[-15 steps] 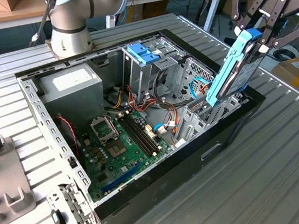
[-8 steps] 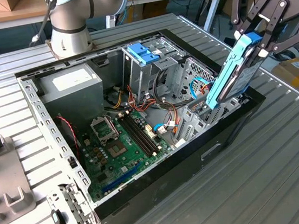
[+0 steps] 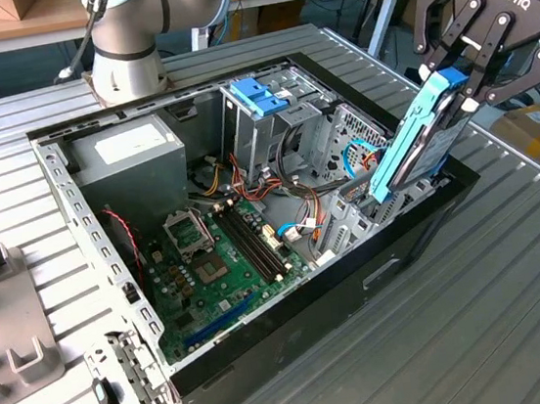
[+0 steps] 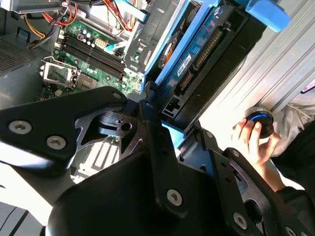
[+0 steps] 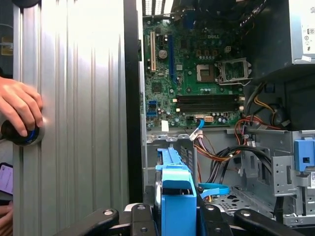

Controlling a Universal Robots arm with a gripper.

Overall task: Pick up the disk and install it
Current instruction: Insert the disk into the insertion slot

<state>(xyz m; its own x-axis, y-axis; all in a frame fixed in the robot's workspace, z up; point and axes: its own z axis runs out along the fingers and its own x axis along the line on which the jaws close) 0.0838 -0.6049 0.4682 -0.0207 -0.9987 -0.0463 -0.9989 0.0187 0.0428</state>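
The disk [image 3: 412,150] is a dark-grey drive in a long light-blue carrier rail. It stands tilted at the exterior view's right side of the open computer case [image 3: 61,188], with its lower end down inside the case by the drive bay. My gripper [image 3: 457,80] is shut on its upper end, black fingers on both sides of the blue rail. The second wrist view shows the disk [image 4: 197,54] reaching away from my gripper [image 4: 172,125] toward the case. In the first wrist view the blue carrier [image 5: 175,196] sits between the fingers of my gripper [image 5: 175,219].
Inside the case lie a green motherboard [image 3: 218,258], a grey power supply [image 3: 131,150], loose cables and a deeper-blue latch on a metal cage [image 3: 259,95]. A person's hand [image 5: 19,105] rests on a round knob [image 4: 261,122] on the ribbed table beside the case. A grey fixture [image 3: 9,323] sits at the exterior view's left.
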